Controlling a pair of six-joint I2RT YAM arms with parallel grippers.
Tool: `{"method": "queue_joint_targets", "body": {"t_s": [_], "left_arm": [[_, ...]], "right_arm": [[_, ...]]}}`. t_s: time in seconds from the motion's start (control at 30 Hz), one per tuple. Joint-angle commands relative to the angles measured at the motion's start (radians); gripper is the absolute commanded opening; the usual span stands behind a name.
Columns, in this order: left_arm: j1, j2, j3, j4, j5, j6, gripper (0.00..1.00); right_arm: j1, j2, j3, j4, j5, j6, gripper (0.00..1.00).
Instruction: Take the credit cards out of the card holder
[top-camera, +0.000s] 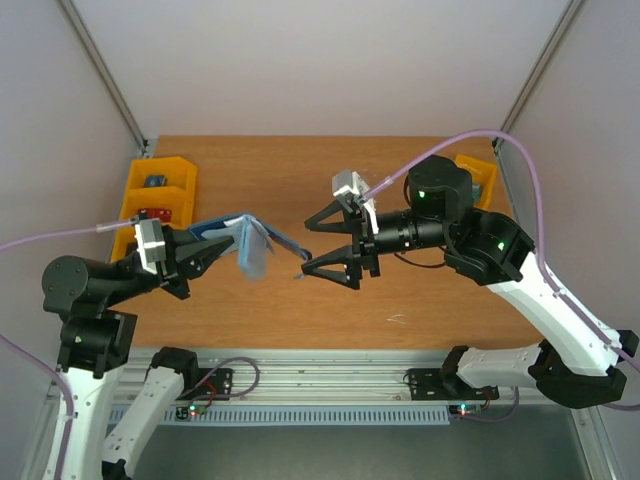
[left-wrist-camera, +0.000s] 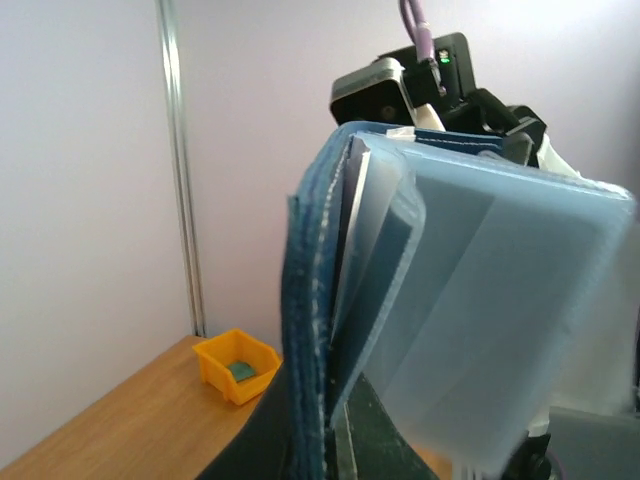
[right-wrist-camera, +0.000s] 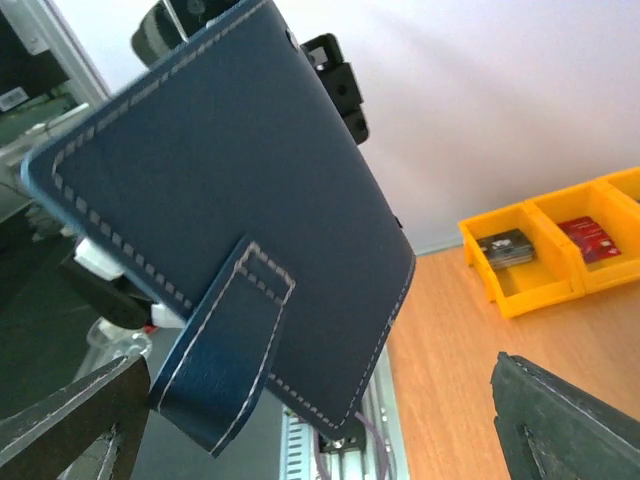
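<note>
Left fingers (top-camera: 205, 252) are pinching the dark navy leather folding card holder (top-camera: 252, 248), holding it up off the wooden table (top-camera: 300, 170). Right fingers (top-camera: 325, 216) are hovering just beside it, spread wide, probably lining up to grab the holder's cover.

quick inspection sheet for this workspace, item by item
surface: wooden table
job's things: navy card holder held up off the table, opened, clear sleeves showing; cards inside cannot be told
clutter: yellow bins far left, one yellow bin far right; dark and red flat items in the left ones
grippers: left gripper shut on the card holder; right gripper open, facing it
cables: purple cables loop over both arms
surroundings: pale walls, metal frame posts
</note>
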Motion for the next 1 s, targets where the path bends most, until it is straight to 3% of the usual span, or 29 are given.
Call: {"method": "queue_joint_targets", "body": {"t_s": [0.0,0.2,0.57,0.8,0.97], "left_arm": [[-0.004,-0.013,0.032,-0.053,-0.081,-0.101,0.00],[-0.006,-0.027,0.016,-0.088,-0.134,-0.156,0.00],[-0.006,-0.012,0.004,-0.058,-0.124,-0.160,0.00],[-0.006,-0.006,0.002,-0.058,-0.139,-0.157,0.00],[-0.006,-0.004,-0.002,-0.059,-0.139,-0.153,0.00]], "right_arm": [[0.025,-0.028,0.000,-0.005,0.133,-0.014,0.94],[0.157,-0.028,-0.002,-0.002,0.435,-0.101,0.97],[0.179,0.032,-0.001,0.118,0.487,-0.102,0.92],[0.189,0.062,0.003,0.098,0.351,-0.130,0.98],[0.281,0.077,0.004,0.134,0.529,-0.172,0.99]]}}
